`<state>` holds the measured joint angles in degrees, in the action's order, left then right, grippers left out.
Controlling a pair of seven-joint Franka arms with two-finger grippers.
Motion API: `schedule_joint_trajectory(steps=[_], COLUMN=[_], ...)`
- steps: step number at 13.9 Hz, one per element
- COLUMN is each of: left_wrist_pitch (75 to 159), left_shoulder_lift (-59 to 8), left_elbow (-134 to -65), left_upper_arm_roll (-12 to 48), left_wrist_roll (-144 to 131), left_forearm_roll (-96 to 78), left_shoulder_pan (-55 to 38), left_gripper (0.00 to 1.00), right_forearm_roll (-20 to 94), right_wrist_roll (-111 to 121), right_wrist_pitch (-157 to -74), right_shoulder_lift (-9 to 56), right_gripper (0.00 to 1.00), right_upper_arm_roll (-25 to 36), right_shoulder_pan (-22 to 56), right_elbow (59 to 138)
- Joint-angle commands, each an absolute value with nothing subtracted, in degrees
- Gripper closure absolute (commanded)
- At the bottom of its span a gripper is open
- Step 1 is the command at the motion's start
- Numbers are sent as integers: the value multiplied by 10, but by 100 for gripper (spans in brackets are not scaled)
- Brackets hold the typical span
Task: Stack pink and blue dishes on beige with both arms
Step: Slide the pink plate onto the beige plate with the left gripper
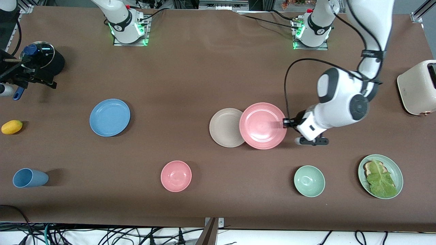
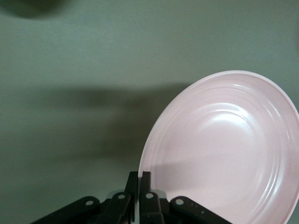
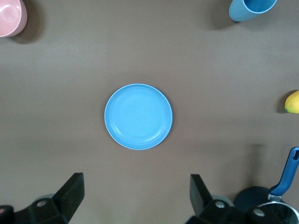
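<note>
My left gripper (image 1: 284, 123) is shut on the rim of the pale pink plate (image 1: 262, 126), its fingers (image 2: 145, 182) pinching the edge of that plate (image 2: 224, 149). The plate hangs well above the table, and it overlaps the edge of the beige plate (image 1: 224, 127) on the side toward the left arm's end. The sky blue plate (image 1: 109, 117) lies flat toward the right arm's end. In the right wrist view my right gripper (image 3: 137, 184) is open high over the blue plate (image 3: 138, 116), holding nothing. The front view also shows that gripper.
Nearer the front camera stand a pink bowl (image 1: 176, 176), a green bowl (image 1: 309, 181), a green plate (image 1: 399, 175) with toast and lettuce, and a blue cup (image 1: 30, 177) on its side. A yellow fruit (image 1: 12, 127), a lidded pot (image 1: 42, 61) and a cream toaster (image 1: 417, 86) sit at the table's ends.
</note>
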<state>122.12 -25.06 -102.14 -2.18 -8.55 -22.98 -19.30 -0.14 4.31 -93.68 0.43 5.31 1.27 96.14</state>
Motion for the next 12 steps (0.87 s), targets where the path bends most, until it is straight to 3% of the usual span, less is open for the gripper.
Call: schedule_joint_trajectory(steps=[1, 7, 12], left_wrist_pitch=[1258, 1334, 1347], left_shoulder_lift=[-282, -321, -328], left_elbow=[-1003, -1011, -1012], left_upper_arm_roll=[-30, -32, -32], left_wrist_roll=[-170, -280, -285], left_forearm_roll=[-214, -177, -174], left_shoulder_pan=[-247, -320, -324], left_gripper=[100, 100, 100], right_forearm_roll=[3, 3, 3], right_wrist_roll=[46, 46, 46], right_wrist_pitch=[-927, -927, -927], right_shoulder_lift=[9, 9, 9], right_gripper=[0, 0, 0], right_upper_arm_roll=[53, 54, 54], right_shoulder_pan=[11, 11, 11], right_elbow=[950, 950, 950])
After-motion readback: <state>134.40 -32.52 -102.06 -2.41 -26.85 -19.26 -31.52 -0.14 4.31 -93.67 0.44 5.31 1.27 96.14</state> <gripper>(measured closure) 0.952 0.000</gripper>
